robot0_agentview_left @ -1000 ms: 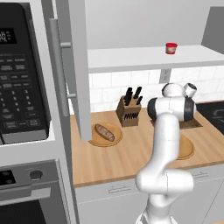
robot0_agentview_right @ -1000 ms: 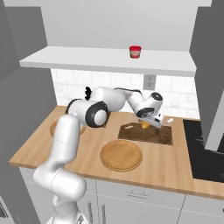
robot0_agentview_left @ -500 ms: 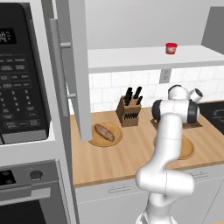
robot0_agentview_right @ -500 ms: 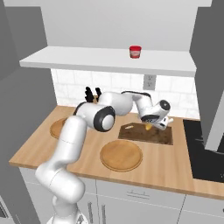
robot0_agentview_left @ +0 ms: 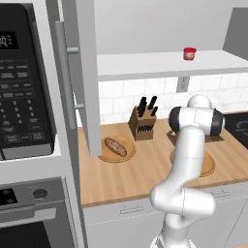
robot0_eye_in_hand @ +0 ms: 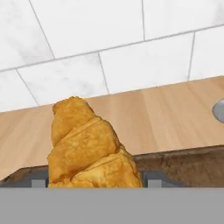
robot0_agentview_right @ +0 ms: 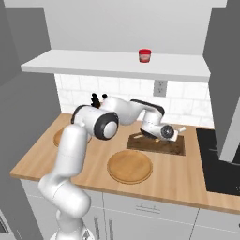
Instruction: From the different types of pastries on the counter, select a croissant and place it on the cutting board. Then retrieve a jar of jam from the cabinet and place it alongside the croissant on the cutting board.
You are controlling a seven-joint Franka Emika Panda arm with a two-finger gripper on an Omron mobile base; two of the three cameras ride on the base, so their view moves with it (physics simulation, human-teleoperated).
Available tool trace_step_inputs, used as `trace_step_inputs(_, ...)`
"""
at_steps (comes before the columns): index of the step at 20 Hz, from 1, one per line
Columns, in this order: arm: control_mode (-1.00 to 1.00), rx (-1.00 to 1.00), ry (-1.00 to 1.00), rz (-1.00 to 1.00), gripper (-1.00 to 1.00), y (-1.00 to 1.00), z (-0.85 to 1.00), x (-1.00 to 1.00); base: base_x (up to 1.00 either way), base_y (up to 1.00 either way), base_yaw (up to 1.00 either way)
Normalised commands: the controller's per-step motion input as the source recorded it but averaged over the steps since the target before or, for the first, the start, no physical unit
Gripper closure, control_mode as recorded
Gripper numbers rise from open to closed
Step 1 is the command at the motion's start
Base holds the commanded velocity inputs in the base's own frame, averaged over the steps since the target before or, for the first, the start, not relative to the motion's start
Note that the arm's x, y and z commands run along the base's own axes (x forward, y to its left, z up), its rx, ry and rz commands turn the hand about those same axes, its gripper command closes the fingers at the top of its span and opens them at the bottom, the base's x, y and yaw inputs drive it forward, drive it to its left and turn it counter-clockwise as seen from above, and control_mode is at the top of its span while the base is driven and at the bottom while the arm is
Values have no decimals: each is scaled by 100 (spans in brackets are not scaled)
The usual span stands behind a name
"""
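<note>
While the croissant [robot0_eye_in_hand: 89, 148] sits between the two finger tips [robot0_eye_in_hand: 151, 179], which grasp it low over the board [robot0_agentview_right: 159, 145], the step in hand looks like setting it down: lower until it rests flat, well inside the edges, leaving room for the jar [robot0_agentview_right: 145, 55], then release. From the right base view the gripper [robot0_agentview_right: 174, 135] is seen over the middle of the board; the hand view gives the close grip; the left base view shows the loaf [robot0_agentview_left: 116, 147] on its plate, and the open cabinet door [robot0_agentview_left: 82, 72].
</note>
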Motion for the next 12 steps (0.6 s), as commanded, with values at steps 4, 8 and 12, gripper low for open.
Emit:
trace_step_inputs(4, -100, -14, -9, 0, 100, 0, -28, -14, 0, 0, 0)
trace_step_inputs(8, -100, -8, 0, 0, 100, -5, -1, 0, 0, 0, 0)
trace_step_inputs(12, -100, -3, 4, 0, 100, -23, 3, 0, 0, 0, 0)
